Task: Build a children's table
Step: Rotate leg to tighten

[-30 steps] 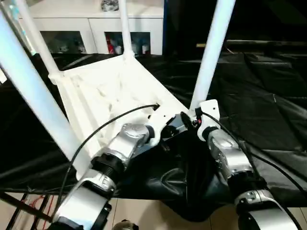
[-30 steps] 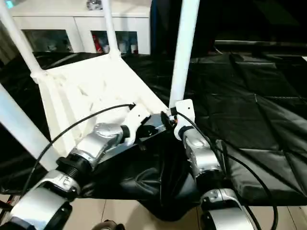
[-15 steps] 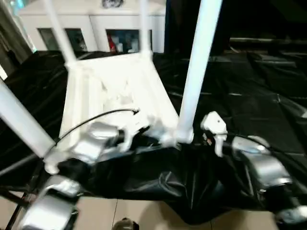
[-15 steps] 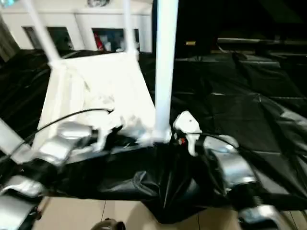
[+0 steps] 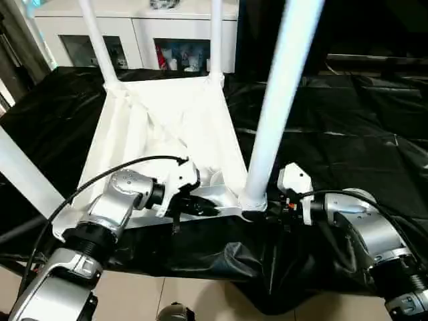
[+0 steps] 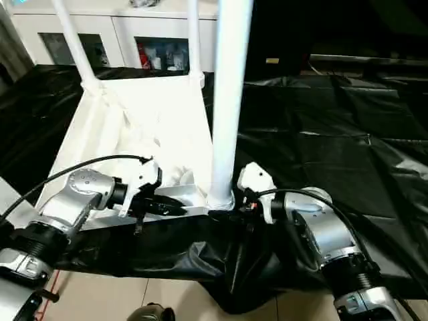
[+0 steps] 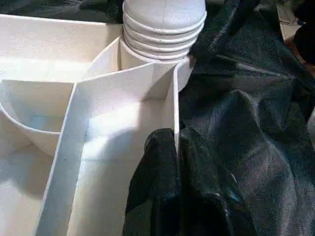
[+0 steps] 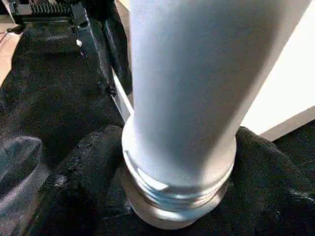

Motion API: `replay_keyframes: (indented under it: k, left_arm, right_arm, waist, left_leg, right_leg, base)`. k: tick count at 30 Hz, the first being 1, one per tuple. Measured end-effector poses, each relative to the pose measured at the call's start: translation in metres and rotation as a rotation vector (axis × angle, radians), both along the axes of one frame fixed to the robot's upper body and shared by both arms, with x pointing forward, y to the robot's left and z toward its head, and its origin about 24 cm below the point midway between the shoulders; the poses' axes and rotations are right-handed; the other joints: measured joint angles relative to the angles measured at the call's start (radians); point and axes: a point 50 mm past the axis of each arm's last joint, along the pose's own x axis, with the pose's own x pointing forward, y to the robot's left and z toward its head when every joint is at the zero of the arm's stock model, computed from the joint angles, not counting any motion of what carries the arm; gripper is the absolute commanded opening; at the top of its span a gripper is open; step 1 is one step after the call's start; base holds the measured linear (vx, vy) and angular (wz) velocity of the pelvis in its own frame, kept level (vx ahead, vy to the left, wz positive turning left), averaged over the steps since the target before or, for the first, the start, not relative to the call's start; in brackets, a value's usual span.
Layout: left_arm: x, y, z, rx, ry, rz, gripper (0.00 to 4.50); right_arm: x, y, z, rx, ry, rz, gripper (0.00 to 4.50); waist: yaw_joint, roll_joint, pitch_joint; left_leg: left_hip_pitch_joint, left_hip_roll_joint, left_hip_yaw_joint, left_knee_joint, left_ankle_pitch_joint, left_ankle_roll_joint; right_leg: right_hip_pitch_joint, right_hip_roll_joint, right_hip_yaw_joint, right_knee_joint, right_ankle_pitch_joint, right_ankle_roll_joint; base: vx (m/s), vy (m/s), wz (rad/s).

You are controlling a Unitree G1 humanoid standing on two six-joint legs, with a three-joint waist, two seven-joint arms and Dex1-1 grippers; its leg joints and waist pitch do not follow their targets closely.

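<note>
Tabletop (image 5: 167,134) lies upside down, ribbed and white, at the near edge of the black-draped worktop (image 5: 348,120), legs up; open cloth to the right. Left tool (image 7: 174,147) is clamped tight on the thin near rim. Right tool (image 8: 177,196) brackets the near-right leg (image 5: 277,114) base, fingers (image 8: 74,187) spread beside its ridged collar. Leg tops are cut off.

Two head cameras look down over the near edge of the white plastic tabletop (image 5: 167,127); wrist cameras sit very close to its near corner.
</note>
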Motion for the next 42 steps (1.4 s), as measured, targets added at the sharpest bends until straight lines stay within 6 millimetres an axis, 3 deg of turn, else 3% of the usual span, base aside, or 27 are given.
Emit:
replay_keyframes:
  k: [5,12,16,23,30,31,38,42]
  left_arm:
    - [-0.001,0.000,-0.001,0.000,0.005,0.000,0.00]
    - [0.000,-0.002,-0.001,-0.002,-0.005,0.001,0.00]
    - [0.004,-0.007,-0.005,0.011,-0.033,0.048,0.00]
    - [0.027,-0.040,-0.008,0.006,-0.107,0.313,0.00]
    - [0.035,-0.068,-0.008,-0.002,-0.126,0.451,0.00]
    - [0.035,-0.070,-0.008,-0.005,-0.127,0.456,0.00]
    - [0.035,-0.073,-0.007,-0.011,-0.124,0.445,0.00]
    - [0.035,-0.069,-0.006,-0.016,-0.118,0.418,0.00]
  right_arm:
    - [0.000,0.000,-0.001,0.007,0.016,-0.010,2.84]
    - [0.000,0.000,-0.001,0.021,0.028,-0.023,2.74]
    - [0.002,0.000,-0.008,0.050,0.037,-0.114,2.74]
    - [0.034,0.021,-0.020,0.132,0.001,-0.608,2.73]
    - [0.049,0.030,-0.020,0.106,-0.051,-0.830,2.73]
    - [0.050,0.030,-0.019,0.101,-0.059,-0.829,3.29]
    - [0.047,0.024,-0.020,0.147,-0.060,-0.802,3.87]
    - [0.044,0.019,-0.018,0.137,-0.064,-0.729,3.87]
  waist:
    - [0.001,0.000,0.000]
    - [0.001,0.000,0.000]
    - [0.001,0.000,0.000]
    - [-0.030,-0.001,-0.001]
    - [-0.031,0.005,-0.004]
    - [-0.030,0.006,-0.006]
    - [-0.023,0.009,-0.007]
    - [-0.024,0.009,-0.006]
  left_leg:
    - [0.000,0.000,0.000,0.001,0.000,0.000]
    - [0.000,0.000,0.000,0.001,0.000,0.000]
    - [0.001,0.000,0.000,0.002,0.000,0.000]
    - [0.006,0.000,-0.001,0.002,0.002,-0.003]
    - [0.006,-0.001,-0.001,0.001,0.002,-0.003]
    - [0.005,-0.001,-0.001,0.001,0.001,-0.002]
    - [0.004,-0.002,-0.001,-0.003,0.001,-0.002]
    - [0.004,-0.002,-0.001,-0.004,0.001,-0.001]
  right_leg:
    - [0.000,0.000,0.000,0.000,0.000,0.000]
    - [0.000,0.000,0.000,0.001,0.000,0.000]
    - [0.001,0.000,0.001,0.003,0.000,0.000]
    - [0.001,0.000,0.000,0.004,0.001,0.000]
    - [0.002,-0.001,0.001,0.002,0.004,-0.004]
    - [0.003,-0.001,0.001,0.000,0.003,-0.004]
    - [0.003,-0.001,-0.001,-0.006,0.004,-0.004]
    - [0.003,-0.001,-0.001,-0.006,0.004,-0.004]
  base:
    - [0.000,0.000,0.00]
    - [0.000,0.000,0.00]
    - [0.000,0.000,0.00]
    - [0.000,0.000,0.00]
    - [0.000,0.000,0.00]
    - [0.000,0.000,0.00]
    - [0.000,0.000,0.00]
    - [0.000,0.000,0.00]
